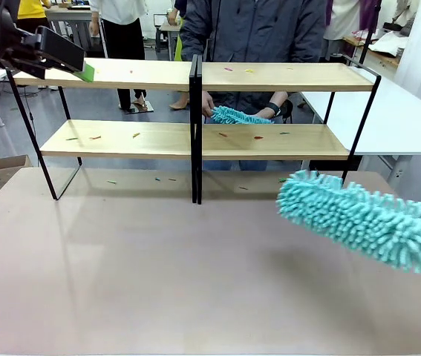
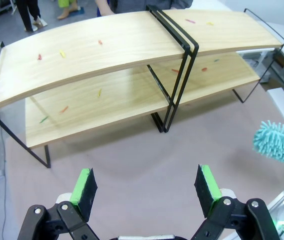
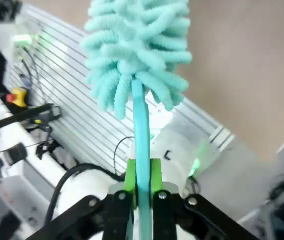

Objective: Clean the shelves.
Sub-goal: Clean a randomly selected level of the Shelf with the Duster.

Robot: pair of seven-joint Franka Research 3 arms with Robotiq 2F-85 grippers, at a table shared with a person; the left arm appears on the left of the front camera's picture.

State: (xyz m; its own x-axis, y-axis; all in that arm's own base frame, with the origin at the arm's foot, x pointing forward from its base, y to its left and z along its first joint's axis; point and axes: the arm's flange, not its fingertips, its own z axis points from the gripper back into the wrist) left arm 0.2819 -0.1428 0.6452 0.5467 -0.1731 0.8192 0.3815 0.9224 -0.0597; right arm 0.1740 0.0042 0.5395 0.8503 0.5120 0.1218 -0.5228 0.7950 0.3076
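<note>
Right tool [image 3: 142, 176] clamps the teal duster [image 3: 136, 50] — left tool [image 2: 147, 184] gapes, raised above the shelves [image 2: 106, 50].

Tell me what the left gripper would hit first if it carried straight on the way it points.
Probably the tabletop, on the bare stretch just in front of the shelves, near their middle. The left gripper is open and angled down at that patch, though depth is hard to judge.
</note>
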